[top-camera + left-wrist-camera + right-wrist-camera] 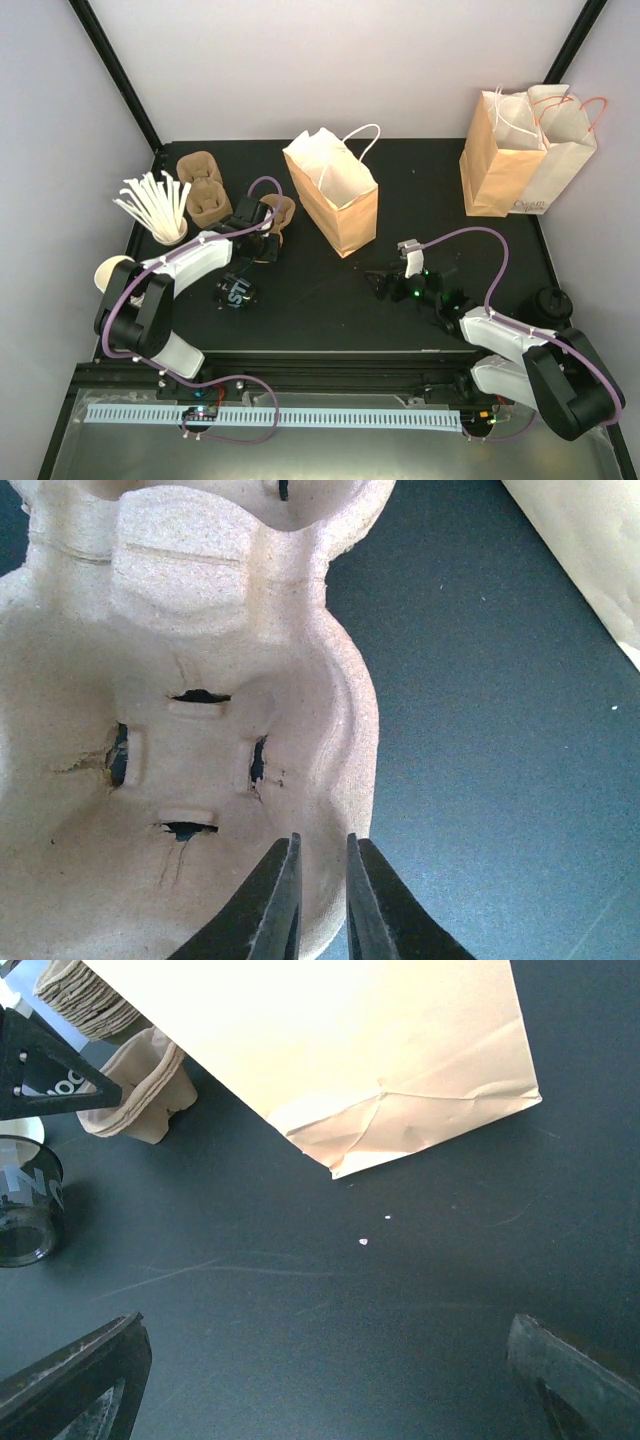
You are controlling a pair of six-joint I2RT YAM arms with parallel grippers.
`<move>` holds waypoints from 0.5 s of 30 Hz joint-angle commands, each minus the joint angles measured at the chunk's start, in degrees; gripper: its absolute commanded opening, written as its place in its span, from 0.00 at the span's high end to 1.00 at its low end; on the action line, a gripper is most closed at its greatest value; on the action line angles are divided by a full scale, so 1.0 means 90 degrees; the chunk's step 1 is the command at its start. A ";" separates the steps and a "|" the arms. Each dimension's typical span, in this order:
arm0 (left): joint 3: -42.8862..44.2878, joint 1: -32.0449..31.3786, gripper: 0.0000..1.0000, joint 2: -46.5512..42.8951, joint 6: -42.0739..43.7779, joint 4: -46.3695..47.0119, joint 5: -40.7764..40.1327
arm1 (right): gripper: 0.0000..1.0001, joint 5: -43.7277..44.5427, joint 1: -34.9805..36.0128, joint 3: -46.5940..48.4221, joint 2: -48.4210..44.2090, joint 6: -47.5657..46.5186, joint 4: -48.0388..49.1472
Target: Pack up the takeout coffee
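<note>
The takeout coffee (235,292), a dark cup with white lettering, stands on the black table near the left arm; the right wrist view has it at the left edge (25,1200). My left gripper (262,225) is beyond it at a brown pulp cup carrier (280,212). In the left wrist view the jaws (322,855) stand narrowly apart, over the carrier's (180,730) near rim. My right gripper (388,285) hovers open over bare table, nothing between its fingers (325,1360). An open tan paper bag (335,190) stands behind the middle of the table.
A stack of pulp carriers (203,185) and a cup of white stirrers (155,205) sit at the back left. A lidless paper cup (110,270) is by the left edge. More paper bags (525,150) stand at the back right.
</note>
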 commanded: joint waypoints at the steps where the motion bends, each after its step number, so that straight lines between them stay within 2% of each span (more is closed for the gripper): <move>1: -0.0002 -0.0046 0.85 -0.0246 -0.0015 0.0030 0.0031 | 0.01 0.0005 0.0031 0.0038 -0.0053 -0.0106 0.0127; 3: -0.0009 -0.0046 0.86 -0.0278 -0.0014 0.0022 0.0011 | 0.01 0.0005 0.0038 0.0039 -0.0058 -0.0106 0.0122; 4: -0.0012 -0.0046 0.82 -0.0272 -0.0007 0.0021 0.0015 | 0.01 0.0005 0.0033 0.0039 -0.0064 -0.0106 0.0113; 6: 0.0002 -0.0046 0.60 -0.0213 0.0005 0.0013 0.0014 | 0.01 0.0005 0.0034 0.0039 -0.0073 -0.0106 0.0103; 7: 0.0007 -0.0046 0.53 -0.0184 0.0012 0.0008 0.0018 | 0.01 0.0006 0.0033 0.0039 -0.0078 -0.0106 0.0097; 8: 0.0012 -0.0046 0.51 -0.0137 0.0020 0.0013 0.0020 | 0.01 0.0005 0.0032 0.0039 -0.0077 -0.0112 0.0093; 15: 0.0046 -0.0045 0.58 0.0087 0.0069 0.0062 0.0149 | 0.01 0.0034 0.0034 0.0032 -0.0151 -0.0117 0.0020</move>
